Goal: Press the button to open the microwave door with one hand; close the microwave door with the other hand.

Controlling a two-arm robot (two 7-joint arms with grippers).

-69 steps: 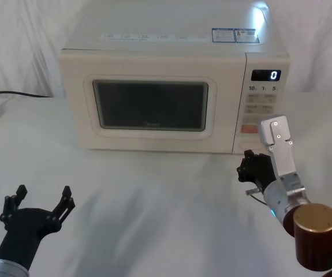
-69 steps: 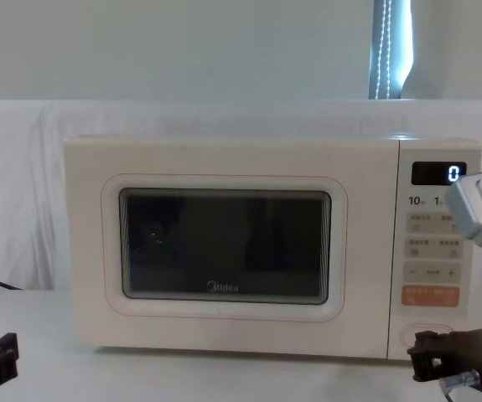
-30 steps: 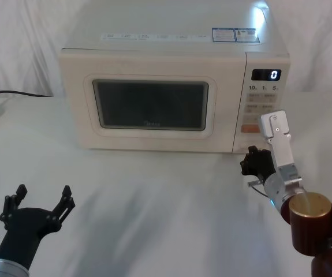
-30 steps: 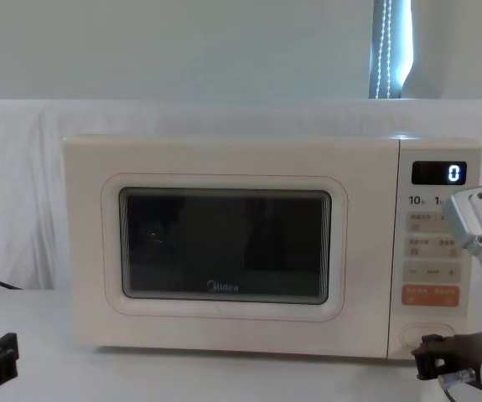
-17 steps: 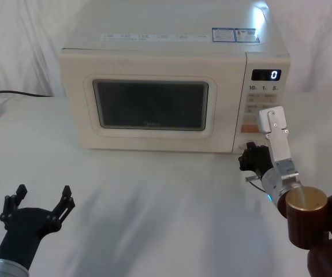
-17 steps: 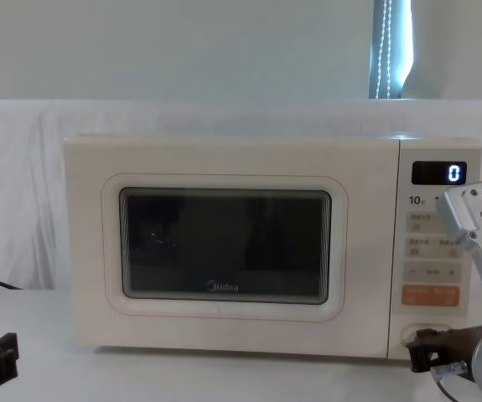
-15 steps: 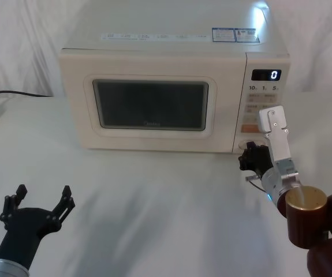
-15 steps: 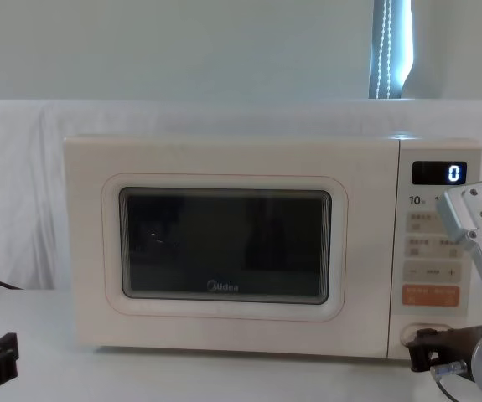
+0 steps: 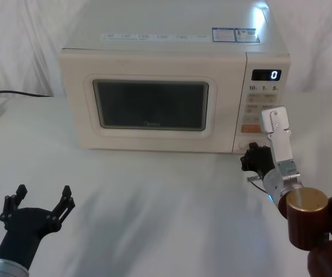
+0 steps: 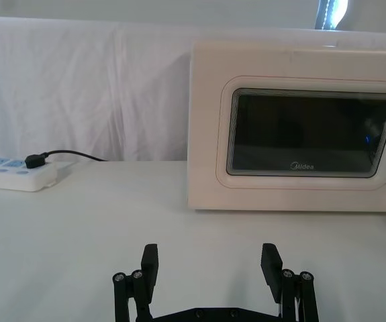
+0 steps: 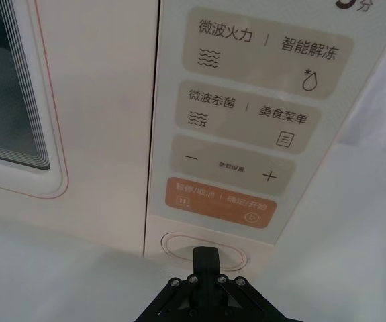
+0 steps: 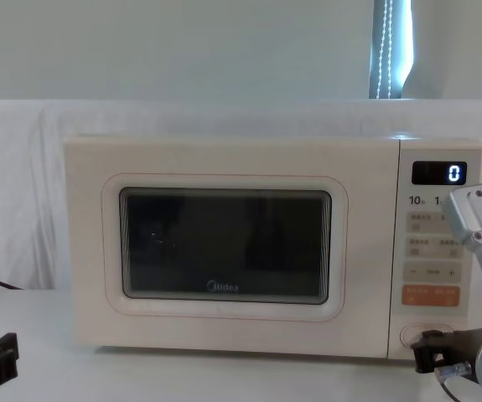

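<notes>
1. The microwave [image 9: 174, 92] stands at the back of a white-draped table [image 9: 154, 208], its front facing the robot. Its black display [image 12: 438, 172] reads "0".

2. The microwave door [image 12: 224, 243] lies flush with the cabinet, shut. Its dark glass window [image 10: 310, 134] carries the grey "Midea" logo [image 12: 222, 287] along the lower edge.

3. The control strip occupies the right end of the front. From top to bottom in the right wrist view it shows beige keys [image 11: 246, 114], the orange key [image 11: 221, 202] and, lowest, the button [image 11: 206, 245].

4. The right gripper [image 9: 253, 157] is at the lower right corner of the microwave's front, level with the button. In the right wrist view its fingers are drawn together into a single narrow black tip [image 11: 206, 258] that overlaps the button's lower rim; whether the tip touches the button cannot be told.

5. In the chest view the right gripper [image 12: 429, 349] sits just below and in front of the button [image 12: 418, 334].

6. The left gripper [image 9: 41, 203] hovers low near the table's front left, well apart from the microwave, jaws spread wide and empty. In the left wrist view its two fingers [image 10: 150, 263] point toward the door.

7. A white power strip [image 10: 15, 176] with a black plug [image 10: 33, 160] lies on the table to the left of the microwave.
</notes>
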